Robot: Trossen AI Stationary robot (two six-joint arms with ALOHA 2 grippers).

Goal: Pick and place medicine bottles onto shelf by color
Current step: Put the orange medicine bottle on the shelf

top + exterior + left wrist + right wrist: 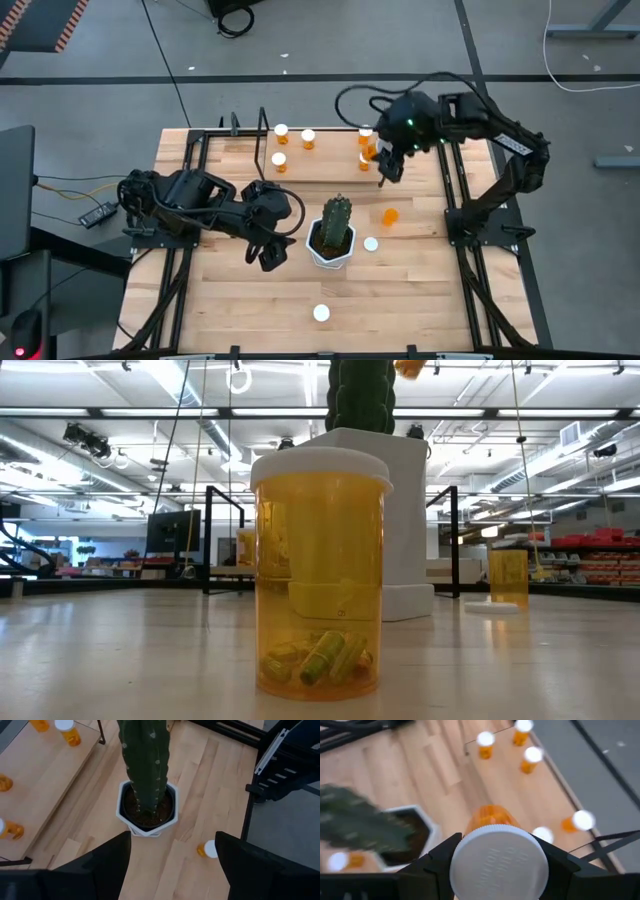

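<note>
The light-wood shelf (330, 152) stands at the table's far side, with several white-capped orange bottles upright on it (282, 131) (308, 138) (366, 135). My right gripper (385, 172) (495, 865) hovers by the shelf's right end, shut on one bottle (490, 815). My left gripper (270, 255) (172, 865) is open and empty, just left of the cactus (334, 225). A loose bottle and a separate white cap are on the table to the right of the cactus (389, 215) (371, 243), and another bottle stands near the front edge (320, 313) (320, 575). My right gripper pinches the bottle's round white cap (462, 870) between its two fingers (437, 860), one on each side of the cap's rim. The cap's top faces the wrist, and the orange body sticks out beyond the fingertips. The fingers slant down from the table's right.
The green cactus in its white pot (147, 812) stands mid-table, between my two grippers. Black frame rails (455, 190) run along both sides of the table. A loose bottle (207, 850) stands below and to the right of the pot in the left wrist view.
</note>
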